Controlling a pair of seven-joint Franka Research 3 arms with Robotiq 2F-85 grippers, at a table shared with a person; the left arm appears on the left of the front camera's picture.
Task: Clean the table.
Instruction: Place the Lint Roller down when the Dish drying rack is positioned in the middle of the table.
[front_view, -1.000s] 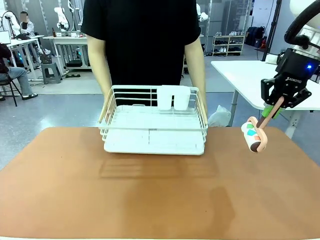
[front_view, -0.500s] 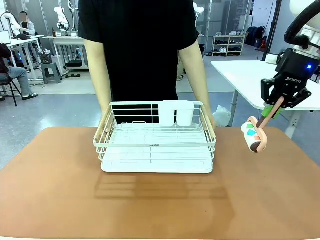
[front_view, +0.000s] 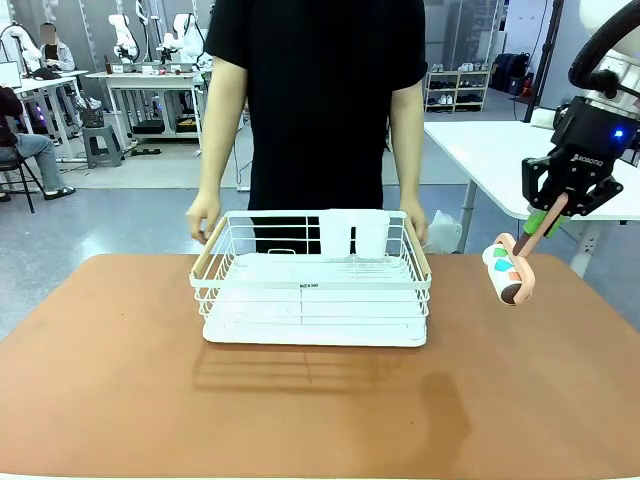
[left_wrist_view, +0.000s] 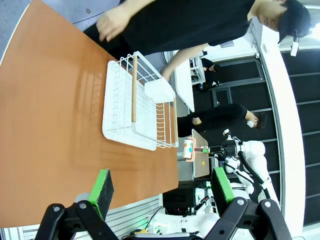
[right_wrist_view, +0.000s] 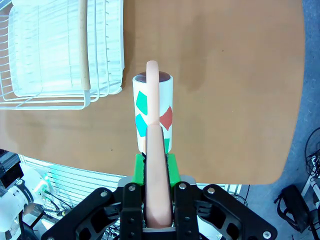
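The right gripper (front_view: 550, 212) is clamped on the pink handle of a lint roller (front_view: 509, 272), which hangs above the table (front_view: 120, 400) near its far right corner, not touching the surface. The handle slopes down and inward from the jaws; in the right wrist view the roller drum (right_wrist_view: 153, 112) lies in line with the handle, with bare tabletop beneath it. The table top to be cleaned therefore lies directly below the tool and extends left and toward the near edge. A white wire dish rack (front_view: 312, 290) occupies the far centre, just left of the roller, with a person's hands (front_view: 203, 215) at its far corners. The left gripper (left_wrist_view: 160, 192) stands spread and empty off the left edge, well apart from the roller. The right arm is nearer the work.
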